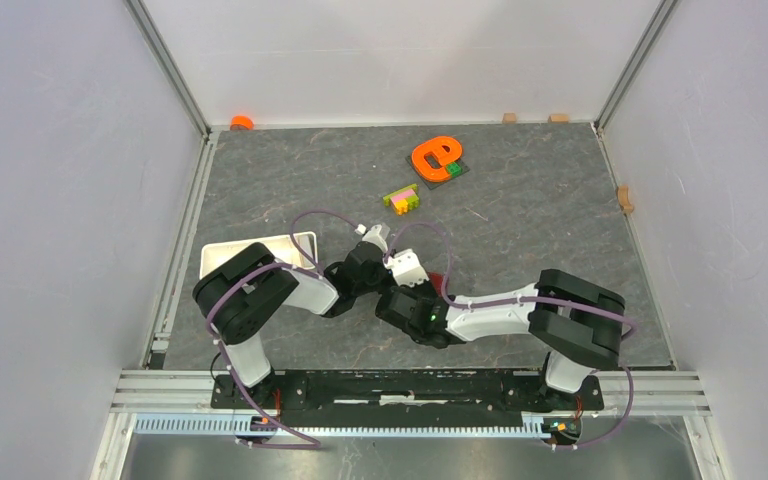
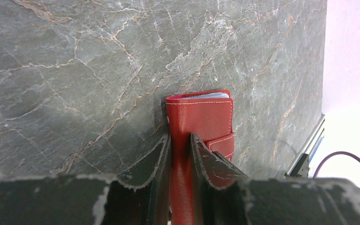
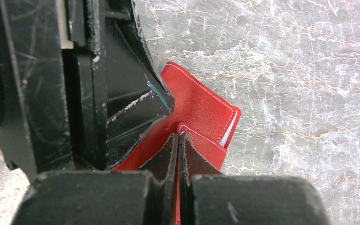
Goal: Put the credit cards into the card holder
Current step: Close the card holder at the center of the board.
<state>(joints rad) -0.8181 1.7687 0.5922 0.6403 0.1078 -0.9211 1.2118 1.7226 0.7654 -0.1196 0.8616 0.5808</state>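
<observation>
Wallet (image 2: pixel 200 117) sits folded between my arms, near the middle of the bench (image 1: pixel 520 200). My left jaws clamp its body; my right jaws pinch tight on its snap tab (image 3: pixel 205 144). Pale card edges (image 2: pixel 214 95) show inside, so loading looks done; fastening the tab seems left.

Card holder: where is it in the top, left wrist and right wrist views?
Top external: the card holder is a red sliver at centre, mostly hidden under both wrists.
Left wrist: centre, clamped by the left tool.
Right wrist: centre, its snap tab pinched by the right tool.
Shared landmark: the grey marbled table beneath it in all three.
</observation>
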